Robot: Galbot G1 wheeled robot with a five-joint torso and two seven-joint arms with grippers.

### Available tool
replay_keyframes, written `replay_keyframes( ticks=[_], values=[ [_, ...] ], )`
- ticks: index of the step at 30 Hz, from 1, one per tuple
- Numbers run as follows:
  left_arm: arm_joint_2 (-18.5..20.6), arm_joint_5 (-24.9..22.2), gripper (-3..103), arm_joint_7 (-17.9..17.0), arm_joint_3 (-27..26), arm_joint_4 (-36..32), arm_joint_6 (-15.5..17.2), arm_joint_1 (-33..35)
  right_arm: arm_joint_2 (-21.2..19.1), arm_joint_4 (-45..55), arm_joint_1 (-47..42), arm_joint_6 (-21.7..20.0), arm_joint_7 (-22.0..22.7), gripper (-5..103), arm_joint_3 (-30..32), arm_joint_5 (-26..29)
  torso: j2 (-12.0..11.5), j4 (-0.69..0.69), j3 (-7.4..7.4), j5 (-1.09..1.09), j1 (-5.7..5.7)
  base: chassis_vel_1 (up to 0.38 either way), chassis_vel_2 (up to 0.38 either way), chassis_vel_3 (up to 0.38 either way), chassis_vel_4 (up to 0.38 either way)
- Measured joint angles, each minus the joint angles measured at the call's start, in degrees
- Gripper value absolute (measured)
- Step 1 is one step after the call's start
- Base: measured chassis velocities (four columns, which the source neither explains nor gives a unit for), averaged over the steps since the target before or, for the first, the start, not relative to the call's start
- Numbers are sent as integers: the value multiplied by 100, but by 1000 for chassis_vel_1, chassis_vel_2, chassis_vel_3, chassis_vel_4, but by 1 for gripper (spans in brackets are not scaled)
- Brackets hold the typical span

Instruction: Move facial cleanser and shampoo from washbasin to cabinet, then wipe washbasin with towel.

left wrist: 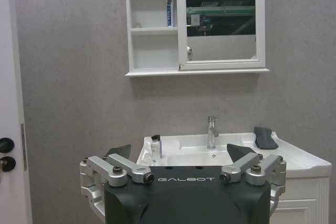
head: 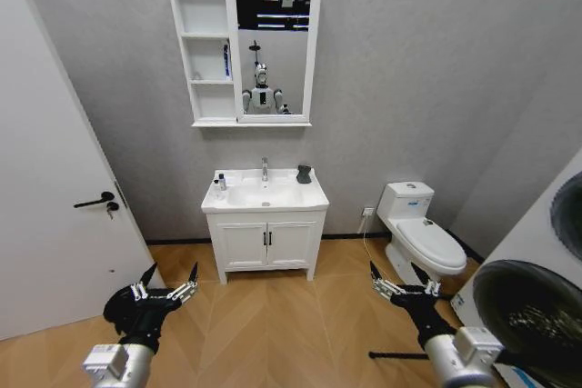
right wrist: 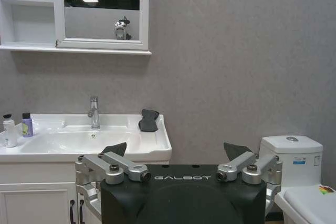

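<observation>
I find the task not yet begun, as far as these views show. I am standing well back from the washbasin (head: 265,195), on the wood floor, with both arms held low in front of me.

Left gripper (head: 169,284): fingers spread apart, holding nothing. Right gripper (head: 400,279): fingers likewise spread apart, holding nothing. Both are well short of the basin; everything I need lies far beyond the fingertips, ahead and above them.

Items on the washbasin: two small bottles (right wrist: 16,129) stand upright side by side on the rim at its left rear corner, one white with a dark cap (right wrist: 8,130) and one purple with a dark cap (right wrist: 27,125). I take these for the facial cleanser and shampoo, though I cannot tell which is which. From the left wrist view one bottle (left wrist: 156,148) shows just beyond the left fingers' line, still on the rim. Neither is moved.

The towel (head: 304,173) lies bunched on the rim at the right rear, right of the chrome tap (head: 265,169) and untouched.

The cabinet (head: 205,47) hangs on the wall above the basin, joined to the mirror (head: 273,47). Its middle shelf already holds a blue-and-white item (left wrist: 169,12); I cannot identify it.

Outstanding, in my judgement: approach, both transfers to the cabinet, then the wipe. That is the whole task.
</observation>
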Motion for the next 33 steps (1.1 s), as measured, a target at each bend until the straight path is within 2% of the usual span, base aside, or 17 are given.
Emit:
replay_keyframes(
  ticks=[5, 9, 12, 33],
  values=[
    [-31, -3, 100, 3, -38, -6, -27, 39, -3, 17, -13, 3, -14, 100, -15, -8, -1, -3, 0, -2, 2, -222, 200, 224, -205],
    [-41, -40, 100, 4, -109, -17, -42, 52, -1, 21, -23, 6, -17, 100, -20, -16, 0, 0, 0, 1, 0, -178, 196, 203, -195],
    [-96, -129, 100, -1, -313, -28, -24, -57, 6, 29, -66, 7, -22, 100, -24, -48, 1, -1, -1, 1, -2, -188, 175, 175, -181],
    [-45, -155, 100, 10, -296, -16, -3, -98, 33, 35, -125, 15, -104, 100, 13, -75, 1, -2, -1, -1, -2, -204, 195, 203, -207]
  ],
)
